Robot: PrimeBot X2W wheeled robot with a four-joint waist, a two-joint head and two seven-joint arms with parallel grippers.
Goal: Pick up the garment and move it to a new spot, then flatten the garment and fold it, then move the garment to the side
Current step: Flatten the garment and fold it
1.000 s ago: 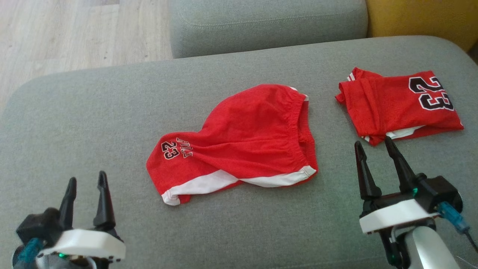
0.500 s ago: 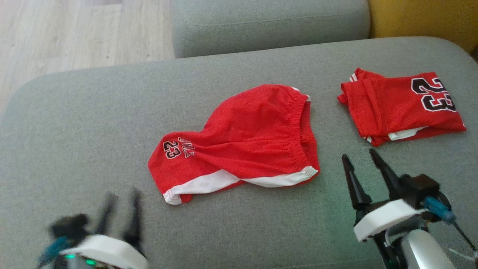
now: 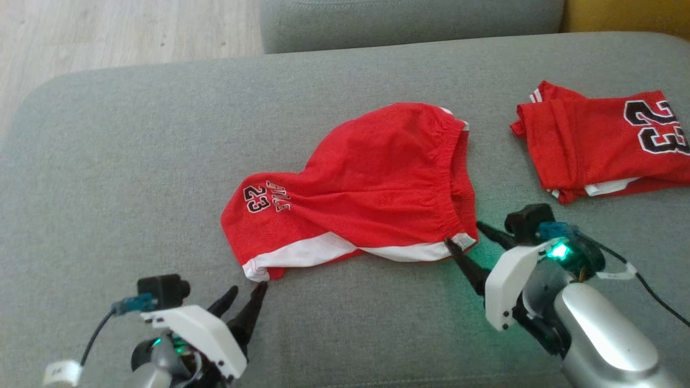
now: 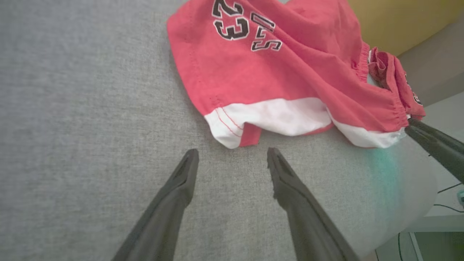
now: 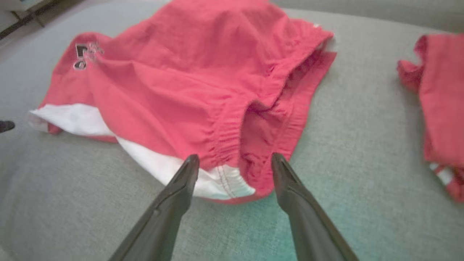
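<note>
Grey sofa (image 3: 135,161) w/ red shorts (image 3: 366,183), wood floor (image 3: 108,32)

I read 23 on the red shorts (image 3: 372,183), unclear lettering beside it, and a larger 23 on the folded jersey (image 3: 587,145).

Grey fabric cushion (image 3: 124,161), rounded corners, surface even. Two items lie directly on it, well apart. Red shorts (image 3: 377,178), white hem trim, number 23 printed, rumpled, at centre. Red jersey (image 3: 593,143), folded, number 23 uppermost, at far right, cut off by the head view's right edge.
</note>
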